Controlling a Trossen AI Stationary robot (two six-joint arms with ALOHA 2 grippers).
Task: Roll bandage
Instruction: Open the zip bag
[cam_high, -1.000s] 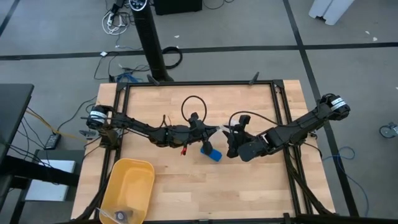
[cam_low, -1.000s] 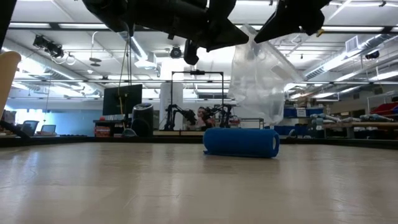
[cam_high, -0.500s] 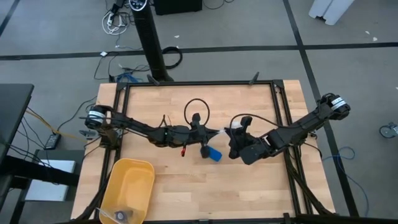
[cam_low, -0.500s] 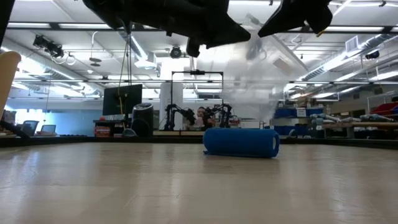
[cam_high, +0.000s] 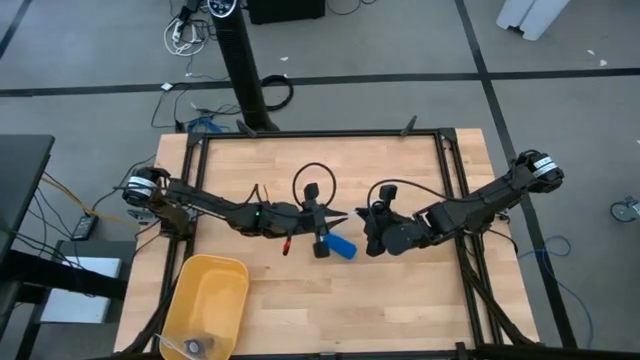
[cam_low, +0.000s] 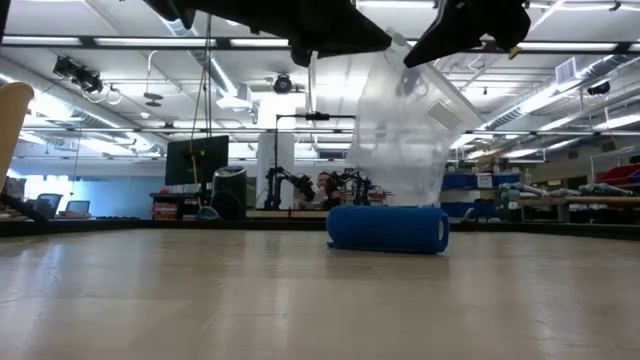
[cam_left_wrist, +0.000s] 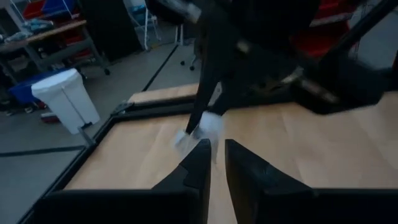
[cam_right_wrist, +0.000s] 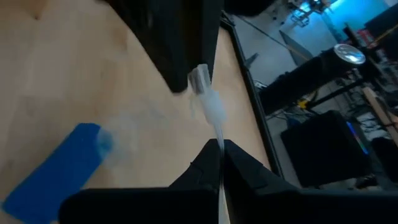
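The bandage (cam_high: 340, 246) is a bright blue roll lying on its side on the wooden table (cam_high: 420, 300), below and between my two grippers; it also shows in the low view (cam_low: 388, 228). A clear plastic bag (cam_low: 400, 130) hangs above it from my right gripper (cam_right_wrist: 221, 149), which is shut on it. My left gripper (cam_left_wrist: 216, 149) stands open just in front of the bag's bunched top (cam_left_wrist: 205, 127), with nothing between its fingers. My right gripper pinches the bag's bunched top end (cam_right_wrist: 217, 127) between its two fingers, coming from the table's right and slanting down. The bag hangs slack below the fingers, its lower part (cam_low: 400, 185) just above the bandage.
A yellow bin (cam_high: 205, 305) stands at the table's near left corner, with a small object in its near end. A black frame (cam_high: 320, 135) runs round the tabletop. Bare wood lies in front of the bandage and to the right.
My left gripper has rolled about its own axis and moved a little toward the table's near side. The bag swung and now hangs from my right gripper alone. The bandage has stayed where it was.
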